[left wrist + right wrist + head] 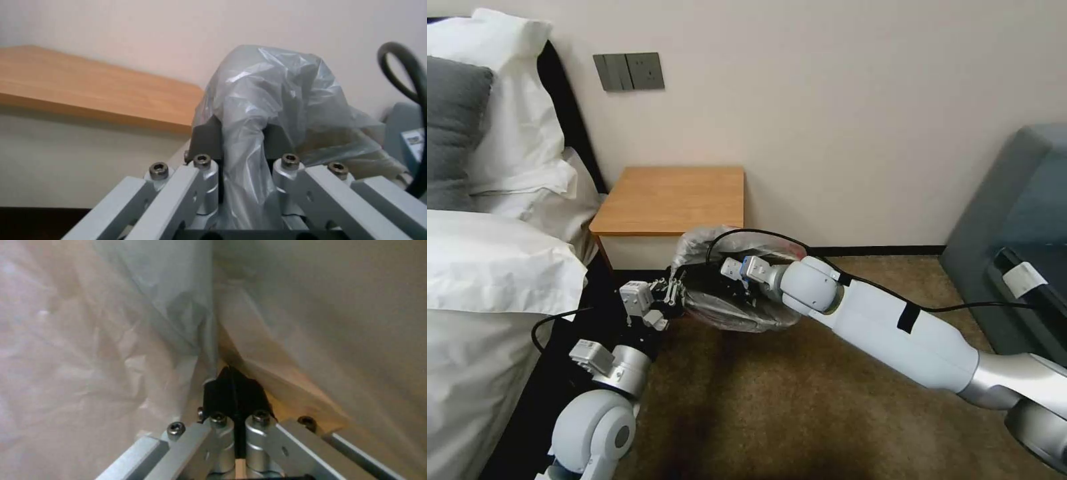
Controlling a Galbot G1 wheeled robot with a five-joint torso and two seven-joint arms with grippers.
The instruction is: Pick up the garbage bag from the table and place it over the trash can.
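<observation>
Both grippers are clamped on the garbage bag [740, 293], stretched between them just below the table [674, 197] at 12 o'clock: right gripper [232, 378] inside at 3, left gripper [242, 140] pinching the rim at 9.

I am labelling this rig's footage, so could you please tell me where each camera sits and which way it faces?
Head view: on the robot's head, looking forward and down at the table; both arms show, the left gripper and right gripper at the garbage bag.
Left wrist view: on the left wrist, looking along its fingers pinching the bag.
Right wrist view: on the right wrist, looking along shut fingers inside the bag.
All three share the bag.
</observation>
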